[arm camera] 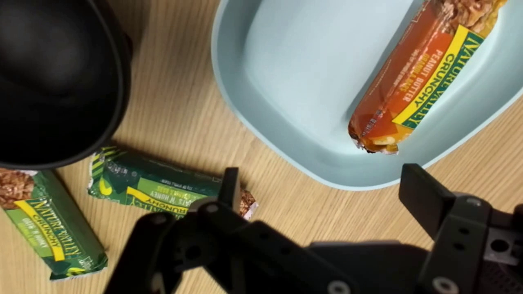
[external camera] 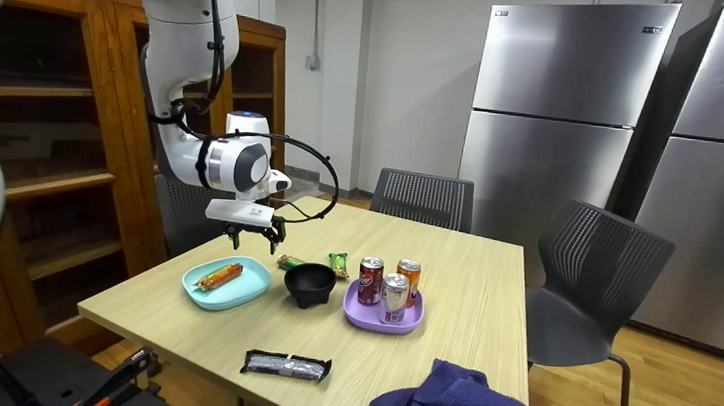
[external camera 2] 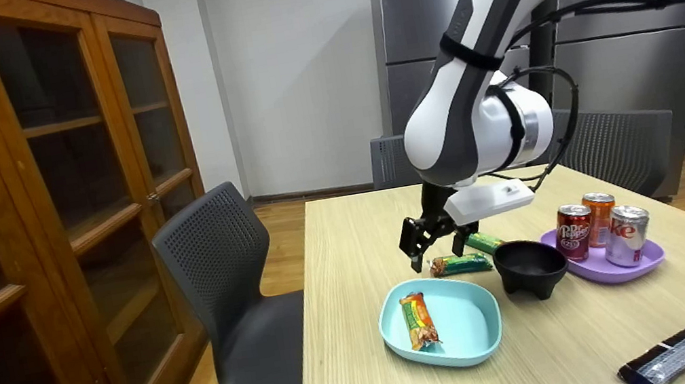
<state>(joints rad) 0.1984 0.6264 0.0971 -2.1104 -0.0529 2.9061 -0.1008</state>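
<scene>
Wrist view: the claw (arm camera: 320, 183) hangs spread near a green bar (arm camera: 155, 183), black bowl (arm camera: 57, 81) and blue tray (arm camera: 302, 94) close by.

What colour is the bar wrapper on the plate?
The wrapper is mostly orange with yellow and green, clearest in the wrist view.

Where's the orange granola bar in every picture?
In an exterior view: orange bar, lower left, on the turquoise plate.
In an exterior view: orange bar, below centre, on that plate.
Wrist view: orange bar, upper right, on that plate.
Landmark in all three: the black bowl beside that plate.
</scene>
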